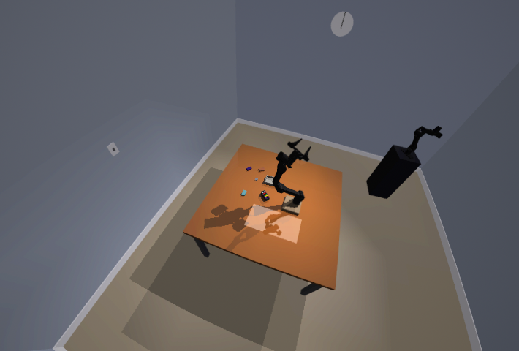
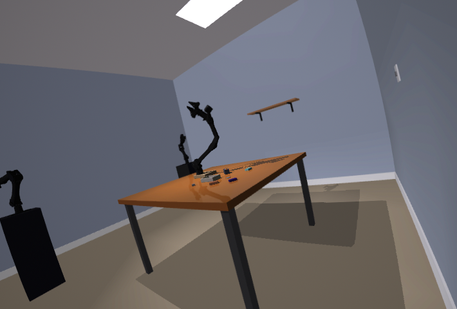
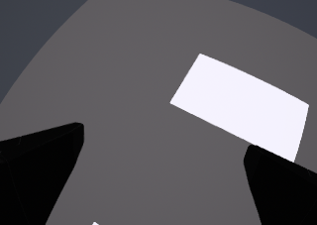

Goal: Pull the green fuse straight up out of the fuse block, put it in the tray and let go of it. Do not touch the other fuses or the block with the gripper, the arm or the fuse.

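The black fuse block (image 1: 264, 195) (image 2: 226, 171) stands on the table, left of the arm's base in the top view. It bears a row of small coloured fuses; they are too small there to make out the green one surely, and they do not show in the wrist view. The pale tray (image 1: 267, 183) (image 2: 207, 180) lies beside the block, partly behind the arm in the top view. My gripper (image 1: 305, 143) (image 2: 188, 104) (image 3: 167, 145) is wide open and empty. It is high above the table and points upward; the wrist view shows only ceiling and walls.
A cyan block (image 1: 243, 192) (image 2: 248, 168), a purple block (image 1: 248, 168) (image 2: 232, 179), a small brownish piece (image 1: 261, 170) (image 2: 214, 183) and a small grey piece (image 1: 256, 179) lie on the table near the tray and block. Another arm stands on a black pedestal (image 1: 392, 173) off the table.
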You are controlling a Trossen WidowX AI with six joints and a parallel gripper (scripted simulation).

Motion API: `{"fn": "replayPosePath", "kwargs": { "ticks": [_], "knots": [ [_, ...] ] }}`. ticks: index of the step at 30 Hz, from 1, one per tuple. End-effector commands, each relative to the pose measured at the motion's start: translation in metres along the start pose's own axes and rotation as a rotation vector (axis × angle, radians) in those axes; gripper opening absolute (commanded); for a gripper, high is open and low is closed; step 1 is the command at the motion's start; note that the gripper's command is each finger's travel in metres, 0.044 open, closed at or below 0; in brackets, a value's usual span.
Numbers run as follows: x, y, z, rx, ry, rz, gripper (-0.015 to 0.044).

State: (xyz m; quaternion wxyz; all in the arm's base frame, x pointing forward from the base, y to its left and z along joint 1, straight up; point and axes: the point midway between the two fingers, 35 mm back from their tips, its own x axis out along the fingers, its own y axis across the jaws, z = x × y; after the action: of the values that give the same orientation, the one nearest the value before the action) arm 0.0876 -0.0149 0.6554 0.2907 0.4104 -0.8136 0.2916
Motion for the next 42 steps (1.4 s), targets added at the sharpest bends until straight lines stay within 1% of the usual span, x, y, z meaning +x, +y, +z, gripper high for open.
{"fn": "replayPosePath", "kwargs": {
  "ticks": [1, 3, 6, 10, 13, 17, 20, 24, 28, 30, 33, 38, 40, 41, 42],
  "knots": [
    [0.001, 0.002, 0.001, 0.019, -0.006, -0.001, 0.0374],
    [0.01, 0.016, 0.008, 0.171, -0.052, -0.003, 0.0321],
    [0.031, 0.042, 0.029, 0.507, -0.166, 0.005, 0.0242],
    [0.057, 0.064, 0.069, 0.933, -0.336, 0.052, 0.0137],
    [0.071, 0.07, 0.105, 1.215, -0.477, 0.11, 0.006],
    [0.082, 0.064, 0.157, 1.555, -0.678, 0.233, 0.006],
    [0.083, 0.049, 0.197, 1.779, -0.835, 0.364, 0.006],
    [0.073, 0.023, 0.246, 2.046, -1.027, 0.618, 0.006],
    [0.055, -0.003, 0.282, 2.206, -1.169, 0.882, 0.006],
    [0.044, -0.018, 0.298, 2.262, -1.23, 1.031, 0.006],
    [0.022, -0.042, 0.316, 2.251, -1.353, 1.172, 0.006],
    [-0.015, -0.075, 0.339, 2.233, -1.466, 1.477, 0.006],
    [-0.03, -0.087, 0.346, 2.214, -1.489, 1.606, 0.006],
    [-0.039, -0.093, 0.35, 2.2, -1.496, 1.691, 0.006],
    [-0.053, -0.102, 0.354, 2.174, -1.499, 1.808, 0.006]
  ]
}}
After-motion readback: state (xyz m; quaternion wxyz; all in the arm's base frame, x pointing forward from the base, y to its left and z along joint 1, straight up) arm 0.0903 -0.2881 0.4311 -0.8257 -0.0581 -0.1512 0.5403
